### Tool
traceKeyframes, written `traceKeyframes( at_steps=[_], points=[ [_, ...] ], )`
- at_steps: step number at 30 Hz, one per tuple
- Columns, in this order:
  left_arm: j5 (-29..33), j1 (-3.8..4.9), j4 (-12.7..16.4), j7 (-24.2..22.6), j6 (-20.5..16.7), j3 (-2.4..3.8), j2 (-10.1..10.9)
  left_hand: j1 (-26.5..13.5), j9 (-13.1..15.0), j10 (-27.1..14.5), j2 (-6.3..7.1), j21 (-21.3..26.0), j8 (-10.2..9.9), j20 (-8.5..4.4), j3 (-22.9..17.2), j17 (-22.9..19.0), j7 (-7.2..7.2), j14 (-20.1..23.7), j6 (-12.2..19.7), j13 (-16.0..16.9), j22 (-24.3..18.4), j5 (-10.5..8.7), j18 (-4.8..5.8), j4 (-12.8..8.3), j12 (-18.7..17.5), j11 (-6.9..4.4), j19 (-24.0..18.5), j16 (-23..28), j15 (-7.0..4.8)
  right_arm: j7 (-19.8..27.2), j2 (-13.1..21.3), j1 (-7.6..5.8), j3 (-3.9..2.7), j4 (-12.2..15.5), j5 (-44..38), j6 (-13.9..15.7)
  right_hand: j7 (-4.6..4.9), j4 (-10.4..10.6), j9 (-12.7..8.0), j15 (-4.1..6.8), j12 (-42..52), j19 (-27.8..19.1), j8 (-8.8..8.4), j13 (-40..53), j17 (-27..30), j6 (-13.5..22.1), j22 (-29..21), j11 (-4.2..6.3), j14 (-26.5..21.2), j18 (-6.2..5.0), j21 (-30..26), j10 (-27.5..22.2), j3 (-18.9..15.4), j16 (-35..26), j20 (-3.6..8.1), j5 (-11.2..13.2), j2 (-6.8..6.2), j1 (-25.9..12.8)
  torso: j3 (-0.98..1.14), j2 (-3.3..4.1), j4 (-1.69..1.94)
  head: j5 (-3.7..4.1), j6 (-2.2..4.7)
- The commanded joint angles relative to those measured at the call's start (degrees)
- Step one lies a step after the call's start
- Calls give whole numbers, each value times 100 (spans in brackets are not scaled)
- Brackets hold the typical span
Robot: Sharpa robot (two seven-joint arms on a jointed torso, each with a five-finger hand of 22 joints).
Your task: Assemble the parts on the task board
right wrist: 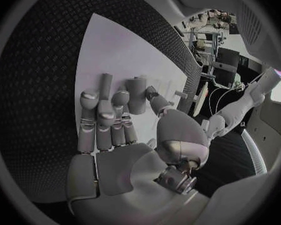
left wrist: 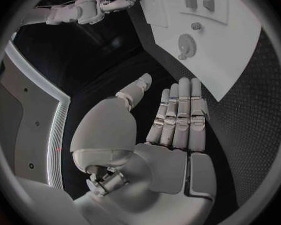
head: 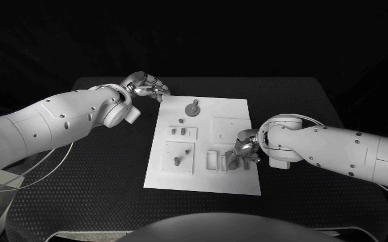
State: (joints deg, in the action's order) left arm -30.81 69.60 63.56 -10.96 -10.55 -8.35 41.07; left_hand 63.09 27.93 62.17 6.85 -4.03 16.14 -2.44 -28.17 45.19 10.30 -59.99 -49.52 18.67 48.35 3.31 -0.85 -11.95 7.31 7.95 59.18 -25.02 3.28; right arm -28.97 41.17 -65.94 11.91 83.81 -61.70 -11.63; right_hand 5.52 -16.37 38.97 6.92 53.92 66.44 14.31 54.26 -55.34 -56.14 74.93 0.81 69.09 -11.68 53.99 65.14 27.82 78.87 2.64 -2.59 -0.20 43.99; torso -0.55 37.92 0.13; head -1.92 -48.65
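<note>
Black table (head: 97,169): right robot hand (head: 245,151) over task board (head: 234,110) (fingers curled).

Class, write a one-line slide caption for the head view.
Right hand reaches over the task board's near parts; left hand hovers by its far corner.

Left hand (head: 146,87) open, fingers straight (held together); right hand (head: 245,149) partly closed, fingers curled, palm down.

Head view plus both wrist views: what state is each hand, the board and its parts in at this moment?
left hand: open, holding nothing, off the board's far left corner.
right hand: fingers down over upright parts near the board's right edge; grip unclear.
task board: flat on the table.
round part: lying on the board's far end.
</note>
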Motion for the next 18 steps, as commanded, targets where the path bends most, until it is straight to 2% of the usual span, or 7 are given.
traceKeyframes(
  at_steps=[1, 6, 12, 18],
  points=[
    [37, 3, 21, -59, 56, 3, -3, -56, -8, -44, 2, -1, 25, 8, 2, 9, 10, -29, 49, 7, -7, 30, 4, 29, 37, 3, -12, 41, 2, 72, 21, 36, 27, -6, 72, 126, 8, -28, -1, -1, 31, 17, -61, -9, -9, -28, 51, 1, 39, -332, -27, -44, 16, -35, -13, -27, 186, 166, 3, 0, 0, 8, -12],
    [37, 3, 17, -51, 52, 3, 6, -57, -9, -46, 1, -2, 25, 8, 2, 11, 10, -30, 50, 9, -8, 30, 4, 31, 40, 3, -11, 43, 2, 147, 76, 35, 26, 81, 348, 290, 3, -27, 4, 0, 37, 23, -50, -16, -17, -60, 55, 5, 48, -332, -24, -33, 23, -39, -23, -27, 220, 173, 7, 1, -5, -15, -12],
    [37, 3, 14, -50, 56, 3, 9, -57, -10, -49, 4, -2, 24, 7, 3, 16, 11, -32, 53, 11, -8, 31, 4, 32, 45, 3, -11, 47, 2, 168, 201, 28, 25, 207, 564, 472, -2, -20, 9, 4, 43, 30, -42, -22, -22, -87, 59, 10, 59, -332, -20, -20, 11, -43, -31, -26, 200, 160, 2, 1, -2, -14, -3],
    [37, 3, 12, -47, 58, 2, 10, -57, -11, -51, 5, -2, 24, 7, 2, 19, 11, -33, 54, 13, -8, 32, 4, 33, 48, 3, -12, 50, 1, 191, 311, -55, 23, 340, 742, 575, -12, -15, 13, 12, 47, 43, -35, -33, -30, -119, 61, 19, 77, -332, -17, -4, -4, -49, -38, -26, 154, 127, 2, 2, -1, -17, -6]
  ],
)
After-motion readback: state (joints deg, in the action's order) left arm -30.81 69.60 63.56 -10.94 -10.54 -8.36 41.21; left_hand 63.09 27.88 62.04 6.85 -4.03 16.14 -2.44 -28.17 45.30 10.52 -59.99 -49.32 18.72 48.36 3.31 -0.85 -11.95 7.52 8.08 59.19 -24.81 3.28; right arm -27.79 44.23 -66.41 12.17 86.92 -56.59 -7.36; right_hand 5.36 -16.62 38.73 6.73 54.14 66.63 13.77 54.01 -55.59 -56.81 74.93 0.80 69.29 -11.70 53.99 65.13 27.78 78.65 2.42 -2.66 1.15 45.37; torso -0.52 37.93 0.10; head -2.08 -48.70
